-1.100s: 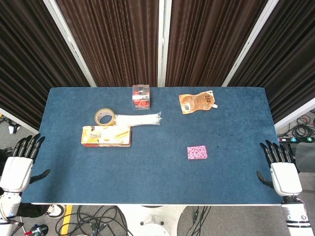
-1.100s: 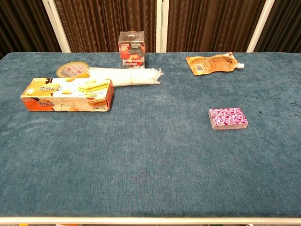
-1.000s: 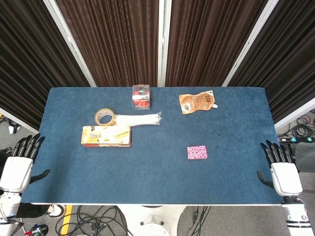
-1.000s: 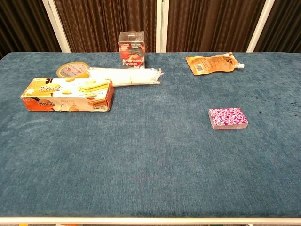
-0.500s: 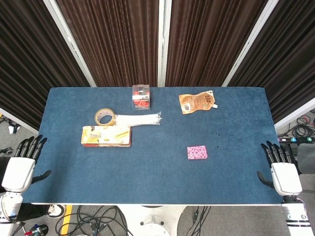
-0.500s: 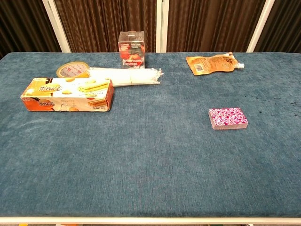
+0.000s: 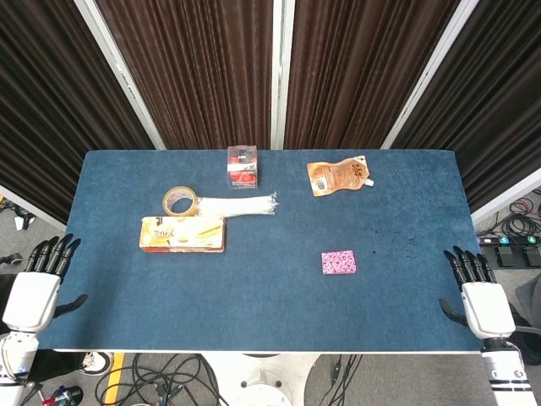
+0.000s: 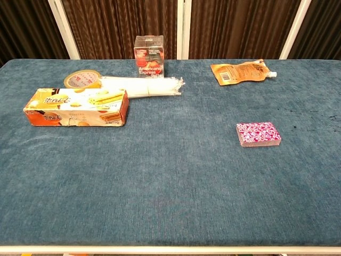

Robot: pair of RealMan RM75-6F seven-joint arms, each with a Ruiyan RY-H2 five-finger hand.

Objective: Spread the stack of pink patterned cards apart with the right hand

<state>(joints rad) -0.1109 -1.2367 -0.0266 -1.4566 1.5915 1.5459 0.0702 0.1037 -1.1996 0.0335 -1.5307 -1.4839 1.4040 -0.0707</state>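
Nothing has yet been done to the squared-up stack of pink patterned cards [image 7: 338, 262], which is seen lying flat on the blue felt-covered table [image 7: 270, 296], toward four o'clock from the table's middle. The right robot hand [image 7: 479, 296] is held off the table's edge at about four o'clock, fingers straight and spread, with nothing gripped; the left robot hand [image 7: 35, 289] is likewise held empty and spread at eight o'clock. The reaching step is judged to be pending: the right robot hand must be brought toward ten o'clock, lowered onto the stack, and swept sideways.
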